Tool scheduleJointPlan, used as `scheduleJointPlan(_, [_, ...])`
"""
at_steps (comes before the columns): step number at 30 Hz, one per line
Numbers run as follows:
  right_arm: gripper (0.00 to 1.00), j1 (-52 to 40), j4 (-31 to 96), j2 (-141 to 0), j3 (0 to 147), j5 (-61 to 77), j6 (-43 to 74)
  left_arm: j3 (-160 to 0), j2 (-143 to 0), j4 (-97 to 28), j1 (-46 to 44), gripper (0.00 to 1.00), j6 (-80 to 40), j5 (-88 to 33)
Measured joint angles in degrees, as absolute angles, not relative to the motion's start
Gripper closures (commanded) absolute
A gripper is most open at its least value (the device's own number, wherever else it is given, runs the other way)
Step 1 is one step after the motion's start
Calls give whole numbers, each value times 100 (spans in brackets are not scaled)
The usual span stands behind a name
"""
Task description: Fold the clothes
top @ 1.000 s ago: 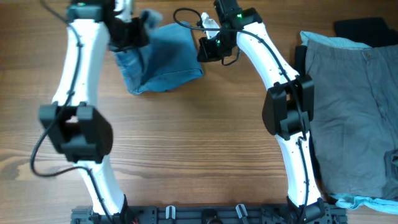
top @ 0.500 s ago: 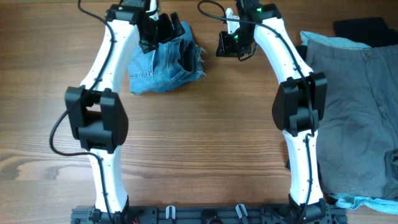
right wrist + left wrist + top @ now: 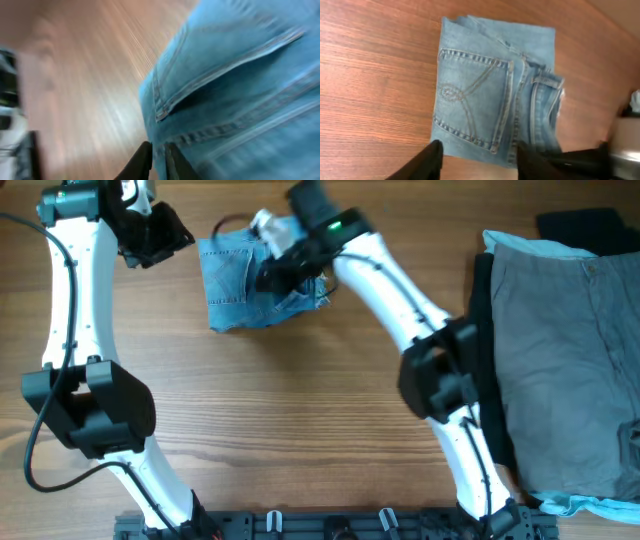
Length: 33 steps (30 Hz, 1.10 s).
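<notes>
Left gripper: jaws wide, left of the folded jeans.
Right gripper: narrow over jeans; you cannot confirm grip.

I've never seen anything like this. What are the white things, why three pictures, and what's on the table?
The white jointed things are two robot arms, each ending in a two-fingered hand. The overhead picture looks down on the wooden table; the other two come from a camera on each wrist. Folded light-blue jeans lie near the far edge; grey-khaki trousers and a black garment lie at the right. The left hand is open and empty. The right hand moves above the jeans, fingers nearly together; blur hides whether it grips.
</notes>
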<state>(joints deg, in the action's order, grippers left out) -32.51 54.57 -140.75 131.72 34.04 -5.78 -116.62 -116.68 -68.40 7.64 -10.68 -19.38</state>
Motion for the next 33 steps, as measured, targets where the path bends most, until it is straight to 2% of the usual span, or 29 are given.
scheduleJointPlan(3, [96, -3330, 5850, -14567, 13172, 2292, 183, -11454, -11668, -6845, 757, 53, -947, -1938])
scheduleJointPlan(5, [96, -3037, 6062, -14759, 13170, 2134, 836, -11321, -11668, -6845, 757, 51, -913, -1938])
scheduleJointPlan(7, [95, -2681, 6005, -14744, 13176, 2224, 1076, -11118, -11668, -6805, 755, 36, -899, -1938])
scheduleJointPlan(8, [95, -2432, 5970, -14744, 13174, 2381, 1087, -10951, -11668, -6755, 751, 21, -867, -1940])
scheduleJointPlan(11, [92, -1876, 6001, -14746, 13174, 2853, 908, -10390, -11675, -6429, 701, 5, -829, -1946])
scheduleJointPlan(13, [92, -1831, 6045, -14746, 13174, 2969, 803, -9988, -11679, -5837, 607, 4, -823, -2032])
scheduleJointPlan(15, [92, -1911, 6066, -14746, 13174, 3026, 738, -9511, -11701, -5107, 425, 16, -814, -2272])
scheduleJointPlan(17, [92, -1946, 6110, -14746, 13174, 3068, 714, -9115, -11710, -4322, 233, 20, -805, -2458])
scheduleJointPlan(18, [92, -1946, 6134, -14744, 13174, 3092, 648, -8903, -11716, -3983, 108, 16, -766, -2523])
scheduleJointPlan(19, [92, -1933, 6152, -14737, 13174, 3114, 585, -8702, -11716, -3743, -38, 7, -727, -2554])
scheduleJointPlan(20, [92, -1898, 6176, -14685, 13170, 3127, 491, -8488, -11716, -3479, -226, 5, -687, -2541])
scheduleJointPlan(22, [92, -1837, 6200, -14518, 13161, 3127, 438, -8237, -11736, -3216, -611, 7, -613, -2340])
scheduleJointPlan(24, [91, -1776, 6198, -14245, 13159, 3127, 419, -8221, -11858, -3111, -779, 20, -607, -2056])
scheduleJointPlan(27, [91, -1712, 6193, -13710, 13159, 3129, 419, -8224, -12134, -2860, -856, 96, -797, -1778])
scheduleJointPlan(30, [91, -1719, 6278, -13651, 13159, 3127, 421, -8256, -12267, -2596, -749, 96, -1297, -1787])
scheduleJointPlan(33, [91, -1719, 6370, -13651, 13159, 3129, 419, -8289, -12278, -2694, -429, 96, -2314, -1846])
